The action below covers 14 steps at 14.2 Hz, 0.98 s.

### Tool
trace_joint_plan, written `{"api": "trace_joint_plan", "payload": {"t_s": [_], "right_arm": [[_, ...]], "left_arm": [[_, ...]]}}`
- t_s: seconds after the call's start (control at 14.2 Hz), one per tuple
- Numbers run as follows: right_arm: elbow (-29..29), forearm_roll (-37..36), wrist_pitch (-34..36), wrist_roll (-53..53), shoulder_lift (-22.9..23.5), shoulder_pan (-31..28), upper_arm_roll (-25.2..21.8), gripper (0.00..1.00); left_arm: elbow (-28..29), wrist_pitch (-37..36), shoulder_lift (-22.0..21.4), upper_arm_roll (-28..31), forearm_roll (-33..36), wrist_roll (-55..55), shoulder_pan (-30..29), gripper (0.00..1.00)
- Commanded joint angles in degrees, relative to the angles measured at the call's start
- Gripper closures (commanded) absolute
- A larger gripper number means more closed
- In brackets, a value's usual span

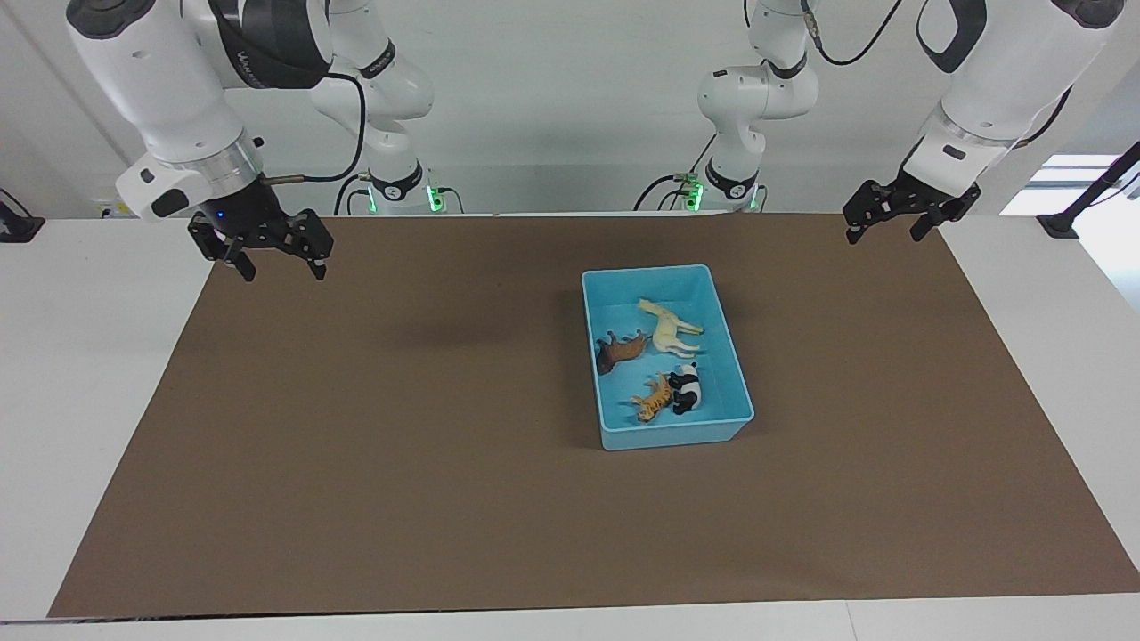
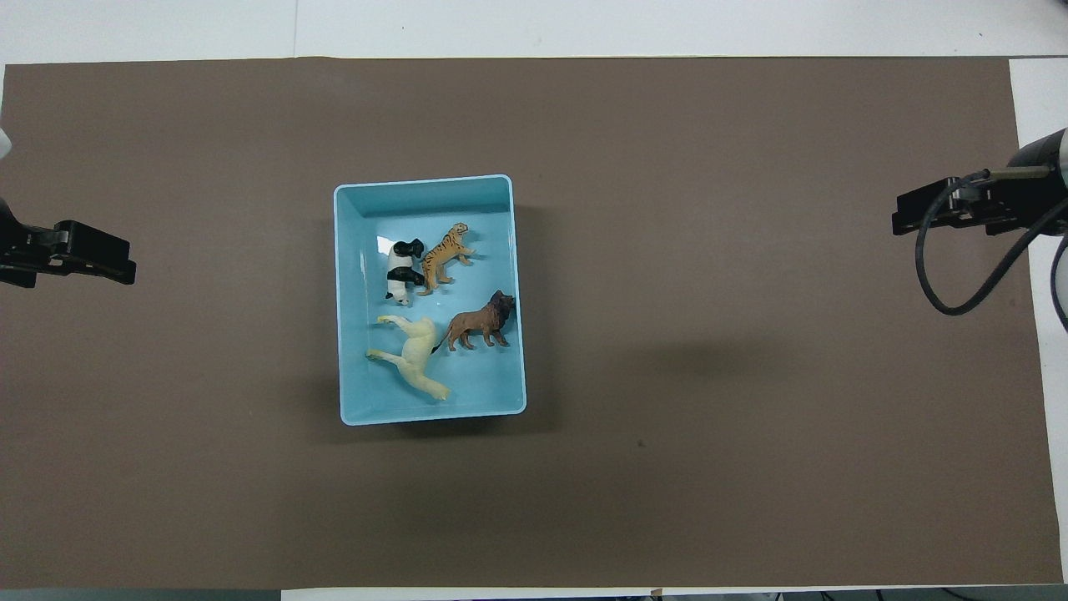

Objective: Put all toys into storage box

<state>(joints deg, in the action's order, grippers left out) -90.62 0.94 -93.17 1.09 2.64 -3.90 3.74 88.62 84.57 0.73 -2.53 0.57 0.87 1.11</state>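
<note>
All four toys lie inside the blue box (image 1: 666,356), which sits a little right of centre in the facing view, on the brown mat (image 1: 356,427) covering the counter (image 1: 89,356). The horse (image 1: 670,328) and lion (image 1: 621,350) lie in the upper half of the box there, the lion against a wall; the tiger (image 1: 655,399) and panda (image 1: 686,389) lie touching each other in the lower half. All look tipped on their sides, as dropped toys would. No toy shows on the mat, so the job looks done.

The right gripper (image 1: 278,265) hangs at the upper left of the facing view over the mat's corner, its fingers apart and holding nothing. The left gripper (image 1: 891,223) hangs at the upper right over the mat's edge, seemingly open and empty too, though its fingers are harder to read. Both arms are clear of the box, the left still, the right moving. In the overhead view both grippers are cut off at the frame's sides.
</note>
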Motion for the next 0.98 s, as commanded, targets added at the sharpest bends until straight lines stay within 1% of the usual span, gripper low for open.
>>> {"api": "trace_joint_plan", "payload": {"t_s": [0.0, 0.14, 0.91], "right_arm": [[-1.58, -0.67, 1.59, -3.72, -2.46, -3.03, 0.83, 0.0], [-1.75, -0.67, 1.76, -4.96, -2.64, -4.53, 0.92, 0.0], [-2.81, -0.76, 2.55, -6.01, -3.08, -4.71, 0.83, 0.0]], "left_arm": [[0.5, -0.89, -0.9, -0.11, -0.57, -0.87, -0.58, 0.0], [0.5, -0.89, -0.9, -0.11, -0.57, -0.78, -0.58, 0.0], [0.5, -0.89, -0.9, -0.11, -0.57, -0.78, -0.58, 0.0]]}}
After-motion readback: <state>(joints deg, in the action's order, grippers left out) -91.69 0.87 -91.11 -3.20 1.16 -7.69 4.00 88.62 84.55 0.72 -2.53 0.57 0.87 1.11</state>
